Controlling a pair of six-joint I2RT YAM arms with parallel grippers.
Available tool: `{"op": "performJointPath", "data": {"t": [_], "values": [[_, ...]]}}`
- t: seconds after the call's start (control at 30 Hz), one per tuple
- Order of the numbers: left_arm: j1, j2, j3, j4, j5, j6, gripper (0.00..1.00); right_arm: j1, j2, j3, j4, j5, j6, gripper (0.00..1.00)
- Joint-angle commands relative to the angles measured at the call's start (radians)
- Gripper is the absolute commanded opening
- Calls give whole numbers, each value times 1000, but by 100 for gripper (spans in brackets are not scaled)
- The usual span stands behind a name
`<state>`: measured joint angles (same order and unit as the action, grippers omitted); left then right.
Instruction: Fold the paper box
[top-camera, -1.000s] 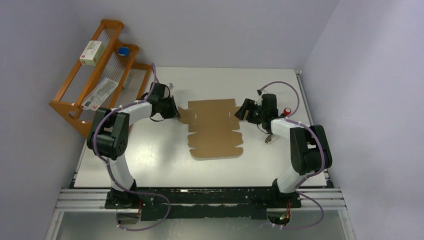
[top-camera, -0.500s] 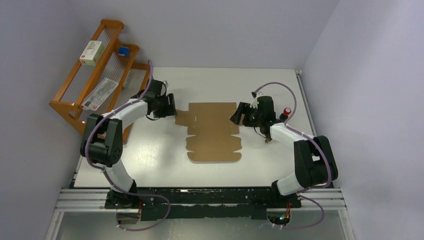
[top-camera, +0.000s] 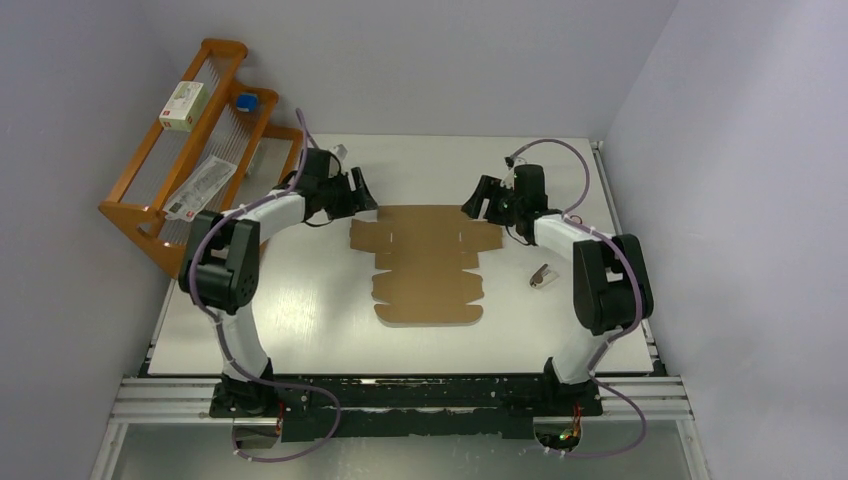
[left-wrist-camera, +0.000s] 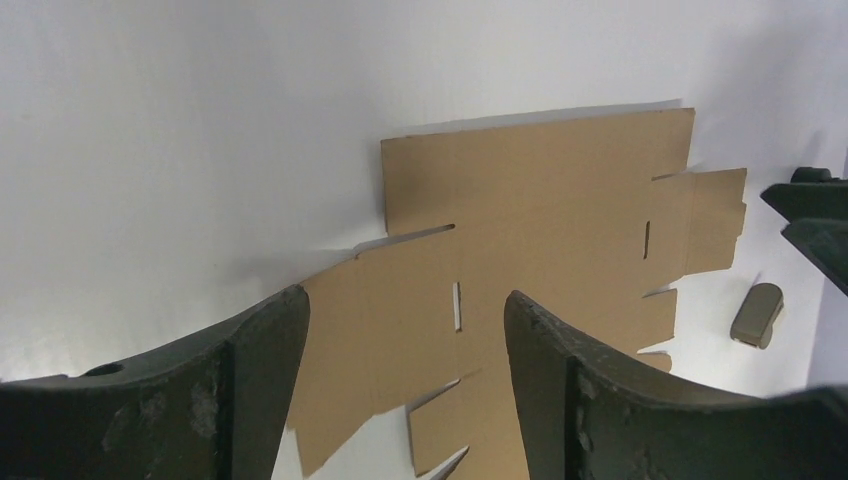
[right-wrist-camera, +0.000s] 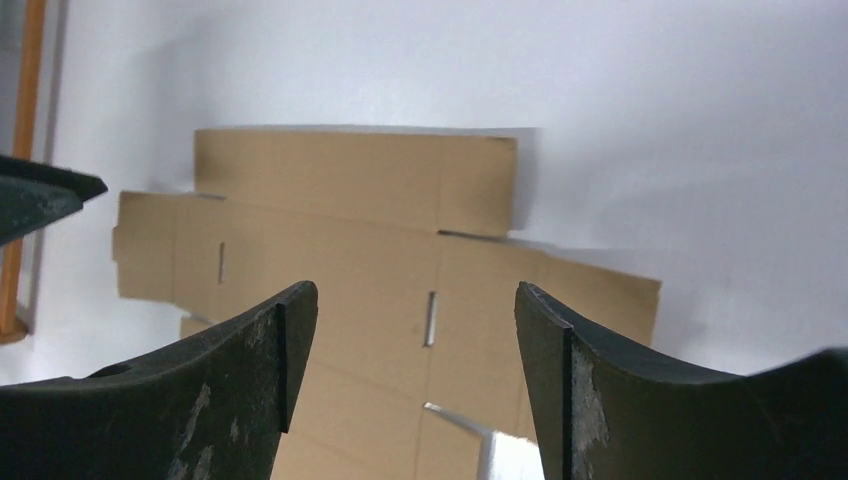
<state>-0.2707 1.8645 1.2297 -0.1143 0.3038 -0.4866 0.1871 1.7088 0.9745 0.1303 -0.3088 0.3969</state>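
Well, both my pairs of jaws are spread wide and grasp nothing. The box (top-camera: 425, 262) is a flat cut sheet on the worktop (top-camera: 300, 300), about midway between the left and right edges and slightly toward the near edge. Its widest band runs left to right along its far side, and a narrower part reaches back toward the near edge. My left gripper (top-camera: 356, 192) sits at the far-left corner of that band and my right gripper (top-camera: 478, 200) at the far-right corner, so the sheet lies between them and slightly to their near side. Both wrist views look over the cardboard through parted fingers; no fingertip touches it. Neither arm is clearly nearer. I judge the folding not yet begun, and the next move turns on closing in from the two ends of that band.
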Motion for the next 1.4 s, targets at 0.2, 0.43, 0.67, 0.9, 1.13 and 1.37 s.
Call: {"op": "performJointPath", "data": {"t": [0.2, 0.43, 0.67, 0.9, 1.13, 1.37], "values": [[-7, 143, 92, 145, 102, -43, 78, -44, 178, 112, 32, -68, 51, 71], [-7, 214, 146, 127, 124, -26, 78, -50, 274, 188, 7, -92, 60, 69], [-10, 269, 165, 123, 173, -34, 76, -50, 333, 199, 39, -145, 106, 64], [-28, 292, 161, 126, 195, -32, 72, -50, 362, 204, 69, -183, 136, 54], [-35, 252, 154, 116, 159, -17, 68, -51, 344, 197, 71, -200, 124, 30], [-19, 214, 115, 127, 160, -21, 70, -54, 328, 178, 114, -246, 122, 6]]}}
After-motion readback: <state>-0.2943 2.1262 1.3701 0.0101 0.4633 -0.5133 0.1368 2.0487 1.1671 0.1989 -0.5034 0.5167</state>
